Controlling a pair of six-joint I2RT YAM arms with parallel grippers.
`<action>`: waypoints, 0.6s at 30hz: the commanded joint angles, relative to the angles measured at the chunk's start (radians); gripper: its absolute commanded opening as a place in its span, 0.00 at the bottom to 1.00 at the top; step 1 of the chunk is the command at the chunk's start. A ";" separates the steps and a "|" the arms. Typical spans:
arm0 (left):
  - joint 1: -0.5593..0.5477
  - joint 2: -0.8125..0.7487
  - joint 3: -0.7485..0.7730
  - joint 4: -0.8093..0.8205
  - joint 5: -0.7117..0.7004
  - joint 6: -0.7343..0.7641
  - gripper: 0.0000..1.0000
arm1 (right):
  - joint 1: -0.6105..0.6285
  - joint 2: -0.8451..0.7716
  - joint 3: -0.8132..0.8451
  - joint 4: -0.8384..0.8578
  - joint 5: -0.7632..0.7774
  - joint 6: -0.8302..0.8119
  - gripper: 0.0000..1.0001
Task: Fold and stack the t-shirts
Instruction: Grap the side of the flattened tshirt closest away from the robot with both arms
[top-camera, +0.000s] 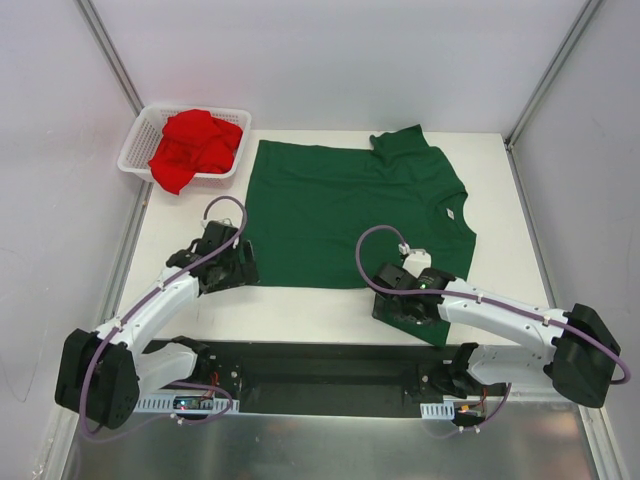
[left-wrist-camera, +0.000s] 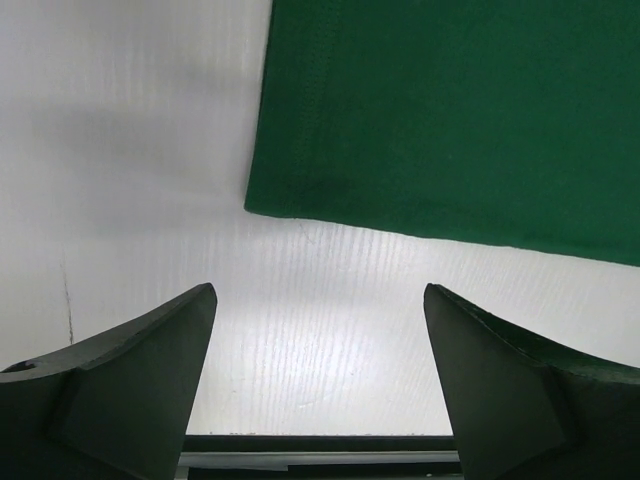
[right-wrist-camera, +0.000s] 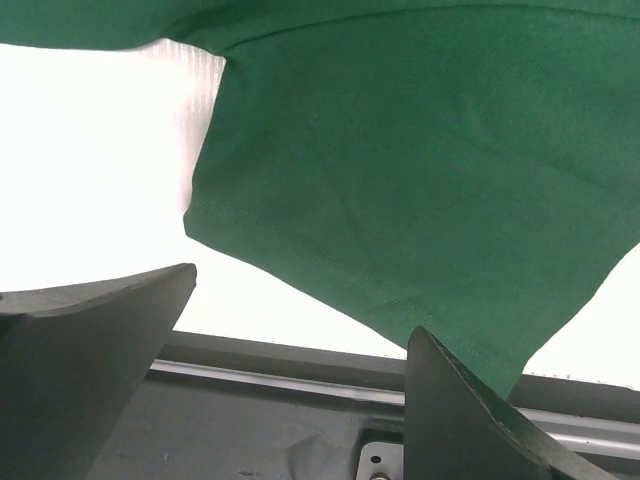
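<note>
So, left gripper (left-wrist-camera: 318, 292) and right gripper (right-wrist-camera: 300, 300) both gape wide, empty. A corner of the green t-shirt (left-wrist-camera: 450, 110) lies just ahead of the left jaws, and its sleeve reaches the right ones. The red t-shirt (top-camera: 195, 148) is in the mesh basket (top-camera: 133, 148), well beyond.

No legible text, brand, number or sign found in any view. A small white neck tag (top-camera: 452, 213) on the dark green cloth t-shirt (top-camera: 340, 215), right of centre, is too small to read.

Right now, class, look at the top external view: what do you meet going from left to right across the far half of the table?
white mesh basket holding the crumpled red t-shirt → green t-shirt, spread out on the table
</note>
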 joint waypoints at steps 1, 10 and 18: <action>0.025 0.004 -0.030 0.016 0.037 -0.017 0.84 | 0.005 -0.019 0.046 -0.004 0.004 -0.018 0.96; 0.063 0.088 -0.032 0.053 0.050 -0.014 0.79 | 0.004 -0.036 0.042 -0.003 0.009 -0.021 0.96; 0.065 0.180 0.011 0.105 0.047 -0.014 0.72 | 0.004 -0.043 0.037 -0.001 0.009 -0.019 0.96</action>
